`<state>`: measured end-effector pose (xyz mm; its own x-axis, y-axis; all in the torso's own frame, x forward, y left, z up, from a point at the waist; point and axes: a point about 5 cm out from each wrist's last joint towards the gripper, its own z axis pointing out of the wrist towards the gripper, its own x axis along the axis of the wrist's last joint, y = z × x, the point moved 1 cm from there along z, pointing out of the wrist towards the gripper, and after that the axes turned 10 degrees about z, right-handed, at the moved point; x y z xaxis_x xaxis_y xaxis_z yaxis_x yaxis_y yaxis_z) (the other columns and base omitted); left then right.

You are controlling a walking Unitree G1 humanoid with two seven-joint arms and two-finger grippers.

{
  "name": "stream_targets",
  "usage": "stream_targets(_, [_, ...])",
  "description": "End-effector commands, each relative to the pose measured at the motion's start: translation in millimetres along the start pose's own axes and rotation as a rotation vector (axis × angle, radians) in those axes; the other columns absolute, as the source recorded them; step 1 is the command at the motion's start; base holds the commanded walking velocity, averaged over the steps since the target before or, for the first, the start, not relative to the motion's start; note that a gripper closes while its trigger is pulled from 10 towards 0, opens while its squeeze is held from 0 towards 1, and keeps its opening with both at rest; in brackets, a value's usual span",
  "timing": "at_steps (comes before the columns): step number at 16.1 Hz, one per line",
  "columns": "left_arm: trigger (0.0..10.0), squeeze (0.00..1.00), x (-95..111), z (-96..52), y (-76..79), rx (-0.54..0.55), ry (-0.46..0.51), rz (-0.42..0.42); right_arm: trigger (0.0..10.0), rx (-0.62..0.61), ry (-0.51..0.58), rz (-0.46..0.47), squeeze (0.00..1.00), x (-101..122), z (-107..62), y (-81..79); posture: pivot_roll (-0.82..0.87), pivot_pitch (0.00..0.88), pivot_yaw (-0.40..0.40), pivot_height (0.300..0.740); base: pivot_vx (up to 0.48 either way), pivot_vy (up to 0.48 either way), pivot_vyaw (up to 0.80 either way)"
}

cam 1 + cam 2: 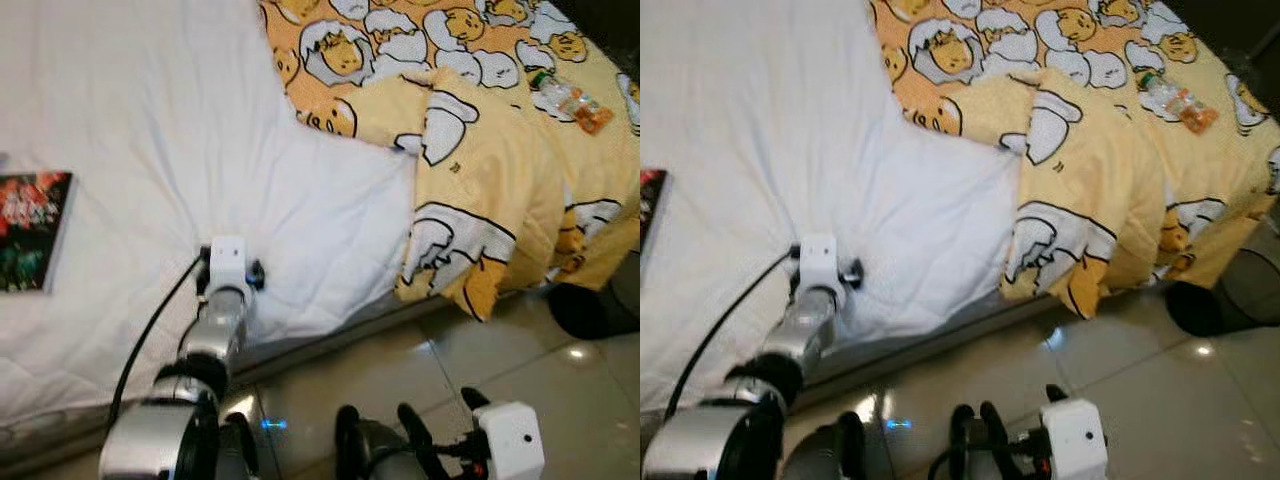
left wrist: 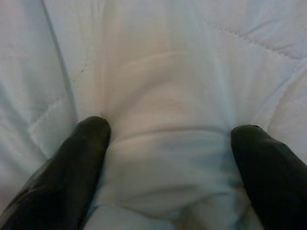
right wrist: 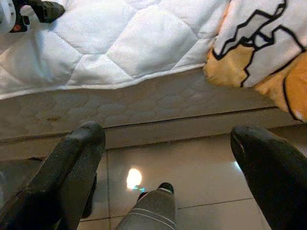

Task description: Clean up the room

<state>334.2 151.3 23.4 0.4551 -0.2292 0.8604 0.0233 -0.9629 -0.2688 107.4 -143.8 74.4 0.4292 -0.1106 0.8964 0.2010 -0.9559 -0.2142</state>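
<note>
A bed [image 1: 120, 90] covered by a white quilted mattress pad [image 1: 150, 130] took up most of the scene, seen from above by the robot standing at its edge. The left gripper [image 2: 168, 139] reached out over the bed and pressed down into the pad, its two black fingers [image 2: 88, 139] spread wide apart with a soft bulge of white fabric rising between them; nothing was pinched. Creases in the pad ran outward from the spot where the left wrist [image 1: 229, 262] met the bed.

A yellow duvet [image 1: 480, 170] printed with a cartoon egg pattern lay bunched toward the robot's right half of the bed, one folded corner hanging over the edge toward the floor [image 1: 400, 380]. On top of the duvet, far from the robot, lay a clear plastic bottle [image 1: 568, 100] with an orange label. At the robot's left, a book [image 1: 30, 230] with a dark red and green cover lay flat on the white pad, well apart from the left gripper.

The right gripper [image 3: 168, 143] hung beside the bed, higher than its top, above the shiny tiled floor, its fingers [image 3: 81, 148] also spread wide and holding nothing. Past them the side of the mattress [image 3: 158, 105] and the hanging corner of the duvet could be seen. A dark round object [image 1: 590, 310] sat on the floor near the bed's corner, partly under the drooping duvet; what it was could not be told.
</note>
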Motion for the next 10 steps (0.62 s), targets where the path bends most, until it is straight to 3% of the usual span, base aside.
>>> stream_targets(1, [10.0, 0.00, -122.0, -50.4, 42.7, -0.184, -0.447, 0.046, 10.0, -0.007, -0.039, -0.013, 0.00, -8.0, -0.9, 2.8, -0.13, 0.318, -0.140, 0.740, 0.000, 0.000, 0.00])
stream_targets(5, [10.0, 0.00, -147.3, -64.2, 23.8, -0.145, -0.401, 0.209, 10.0, 0.012, -0.037, -0.017, 0.00, -12.2, 7.9, -0.2, -0.12, 0.269, -0.130, 0.740, 0.000, 0.000, 0.00])
stream_targets(7, [10.0, 0.00, -132.6, -64.7, 14.2, -0.112, -0.252, 0.204, 10.0, -0.022, -0.017, 0.002, 0.00, -10.7, 13.7, 8.1, -0.09, 0.209, -0.114, 0.740, 0.000, 0.000, 0.00])
stream_targets(8, [10.0, 0.00, -98.3, -75.6, 8.7, -0.114, -0.074, 0.192, 10.0, -0.044, 0.005, 0.005, 0.00, -8.6, 23.6, 19.1, -0.04, 0.105, -0.087, 0.740, 0.000, 0.000, 0.00])
stream_targets(10, [10.0, 0.00, -67.3, -84.0, 4.6, -0.114, 0.056, 0.119, 10.0, -0.064, 0.032, 0.006, 0.00, -6.6, 40.7, 30.7, 0.01, 0.014, -0.071, 0.740, 0.000, 0.000, 0.00])
